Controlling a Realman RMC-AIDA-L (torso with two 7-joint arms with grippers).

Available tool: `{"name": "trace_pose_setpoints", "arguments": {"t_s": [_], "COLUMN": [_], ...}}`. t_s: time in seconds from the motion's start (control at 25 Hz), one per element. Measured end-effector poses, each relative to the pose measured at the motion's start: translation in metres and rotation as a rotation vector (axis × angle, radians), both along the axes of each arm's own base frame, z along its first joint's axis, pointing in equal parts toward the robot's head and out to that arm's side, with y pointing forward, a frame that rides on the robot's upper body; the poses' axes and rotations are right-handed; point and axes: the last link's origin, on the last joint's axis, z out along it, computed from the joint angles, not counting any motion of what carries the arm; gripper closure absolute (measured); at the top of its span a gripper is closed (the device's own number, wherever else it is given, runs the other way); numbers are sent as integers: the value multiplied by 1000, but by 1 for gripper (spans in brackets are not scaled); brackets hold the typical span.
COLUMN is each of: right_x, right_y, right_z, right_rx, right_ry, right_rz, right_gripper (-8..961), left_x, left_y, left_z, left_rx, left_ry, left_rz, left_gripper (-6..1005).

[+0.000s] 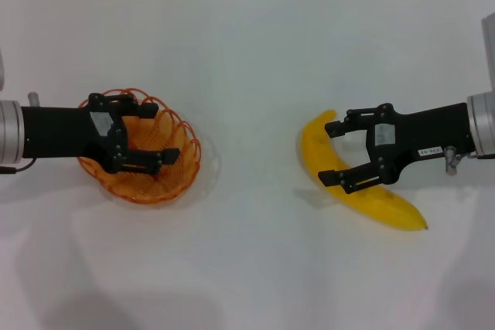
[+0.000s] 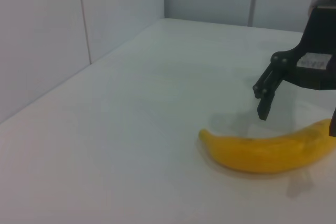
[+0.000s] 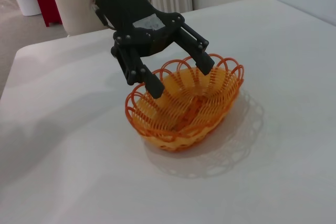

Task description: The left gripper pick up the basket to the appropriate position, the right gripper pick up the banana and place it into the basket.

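An orange wire basket (image 1: 147,156) is seen resting on a white counter (image 1: 247,75), toward the counter's left edge. The left gripper (image 1: 155,134) is reached in from that edge and is held spread wide over the basket's rim, one finger (image 3: 203,61) set above the far side of the rim and the other (image 3: 153,85) above the basket's middle. Whether either finger touches the wire cannot be told.

Well apart from the basket, toward the right edge, a curved yellow banana (image 1: 352,182) is laid flat on the counter, its dark tip turned toward the near right corner. The right gripper (image 1: 336,154) is extended in from the right edge and is held open wide across the banana's upper half, one finger at the stem end and the other over the middle. The banana is not clamped.
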Motion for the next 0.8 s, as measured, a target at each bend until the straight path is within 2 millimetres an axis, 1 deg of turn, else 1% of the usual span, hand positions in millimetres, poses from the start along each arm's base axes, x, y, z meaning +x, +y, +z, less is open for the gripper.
{"name": "trace_pose_setpoints", "arguments": {"t_s": [0.44,0.52,0.6,0.68,0.8], "right_x": [0,0,0,0,0], "right_y": [0,0,0,0,0], "right_z": [-1,-1,-1,-1,-1], "right_rx": [1,2,2,2,2], "right_ry": [2,1,1,1,1], "right_rz": [-2,-3,-4,-4,-3], "right_gripper": [59,59,59,59,59], "left_x": [0,2,6,9,10], "left_y": [1,5,10,16,23], "left_z": [4,12,24,40,63], "left_rx": [22,51,85,119,140], "left_ry": [-18,-47,-78,-104,-91], "left_rz": [8,35,78,136,227], "left_gripper": [132,137,141,146,152]}}
